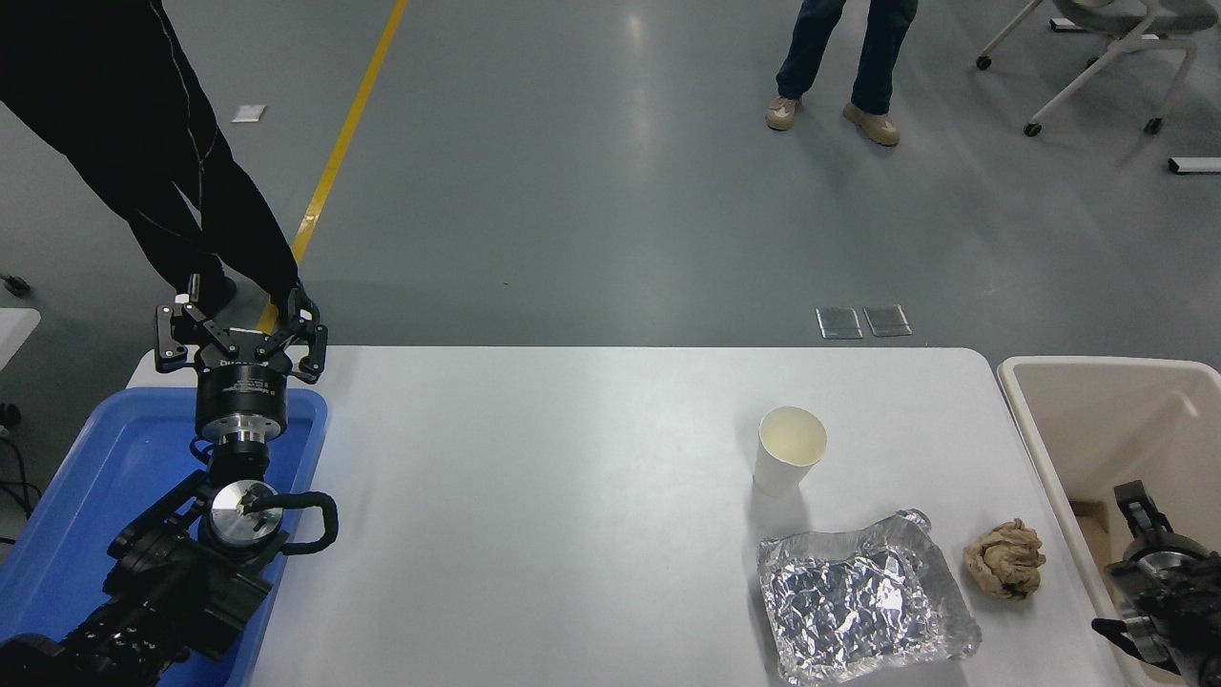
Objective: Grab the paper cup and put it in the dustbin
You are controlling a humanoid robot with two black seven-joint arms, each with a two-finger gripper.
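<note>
cup (791, 448) – matt paper | tray (863, 596) – crinkled shiny foil | bin (1097, 420) – smooth plastic

Small white print on black body of left claw (240, 329), too tiny and blurry to read. No words, numbers or brand marks readable anywhere else.

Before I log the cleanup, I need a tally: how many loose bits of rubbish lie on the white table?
3. The paper cup stands upright right of centre; the foil sheet lies nearer, at the front edge; the crumpled brown paper ball sits beside the foil, near the dustbin. None looks hidden.
</note>
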